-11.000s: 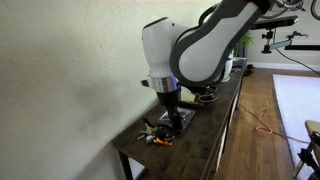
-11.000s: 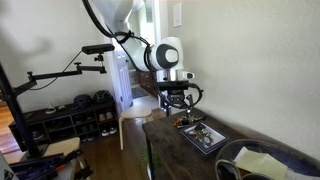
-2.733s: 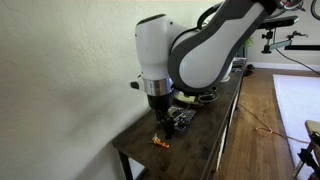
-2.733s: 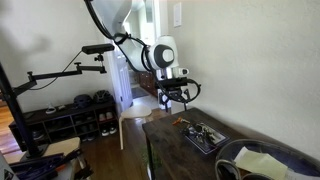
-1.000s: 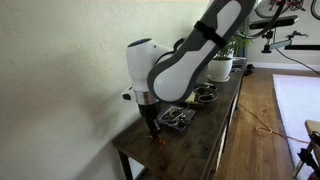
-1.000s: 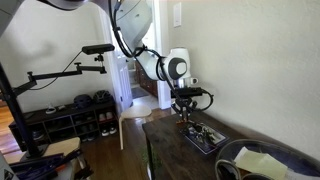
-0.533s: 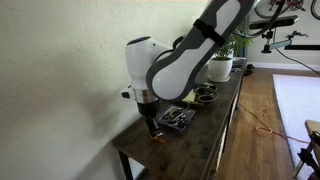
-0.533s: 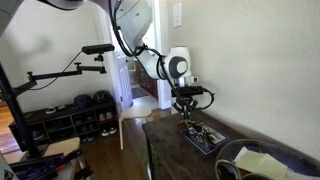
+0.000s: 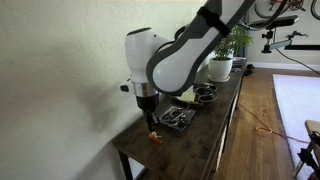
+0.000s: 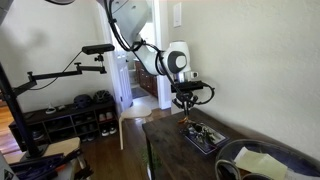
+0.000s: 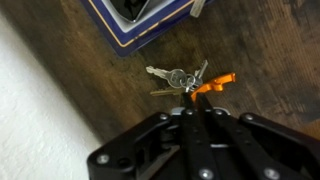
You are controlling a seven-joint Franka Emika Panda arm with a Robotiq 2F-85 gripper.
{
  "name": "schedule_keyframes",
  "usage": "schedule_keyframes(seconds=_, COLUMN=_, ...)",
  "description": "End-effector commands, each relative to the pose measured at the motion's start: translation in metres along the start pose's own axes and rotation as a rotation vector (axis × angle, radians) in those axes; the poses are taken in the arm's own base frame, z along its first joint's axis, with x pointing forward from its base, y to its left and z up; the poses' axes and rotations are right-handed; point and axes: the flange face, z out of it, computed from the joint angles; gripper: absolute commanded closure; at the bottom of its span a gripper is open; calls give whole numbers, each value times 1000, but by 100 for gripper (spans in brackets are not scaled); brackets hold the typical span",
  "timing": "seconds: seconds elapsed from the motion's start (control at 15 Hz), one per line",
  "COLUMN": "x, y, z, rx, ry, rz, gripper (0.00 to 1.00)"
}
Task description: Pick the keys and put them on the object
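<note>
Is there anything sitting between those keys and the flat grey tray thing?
Nothing: in the wrist view only bare wooden tabletop separates the keys from the tray-like object.

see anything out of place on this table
Only the keys: they lie splayed on the bare wood of the table, apart from the shallow tray, orange tag sticking out sideways. Nothing looks spilled or damaged.

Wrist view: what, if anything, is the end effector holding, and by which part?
The keys. The end effector holds them at their ring, by the orange tag.
</note>
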Motion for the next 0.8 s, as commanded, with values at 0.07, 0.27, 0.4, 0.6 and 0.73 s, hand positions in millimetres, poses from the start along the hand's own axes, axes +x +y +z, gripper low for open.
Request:
schedule_keyframes(seconds=0.07, x=-13, y=-11, z=-39, rx=-35, ry=-7, rz=6, gripper=93)
schedule_keyframes(seconds=0.27, x=-14, y=-10, z=-43, rx=-32, ry=1, rz=4, gripper=63)
schedule_keyframes(seconds=0.4, x=-15, y=-7, z=-38, rx=-29, ry=-3, rz=4, gripper=53)
schedule_keyframes(seconds=0.6, x=-16, y=-2, z=-29, rx=-18, ry=-5, rz=10, gripper=32)
schedule_keyframes(seconds=0.73, x=-16, y=1, z=-21, rx=-8, ry=-8, rz=12, gripper=19)
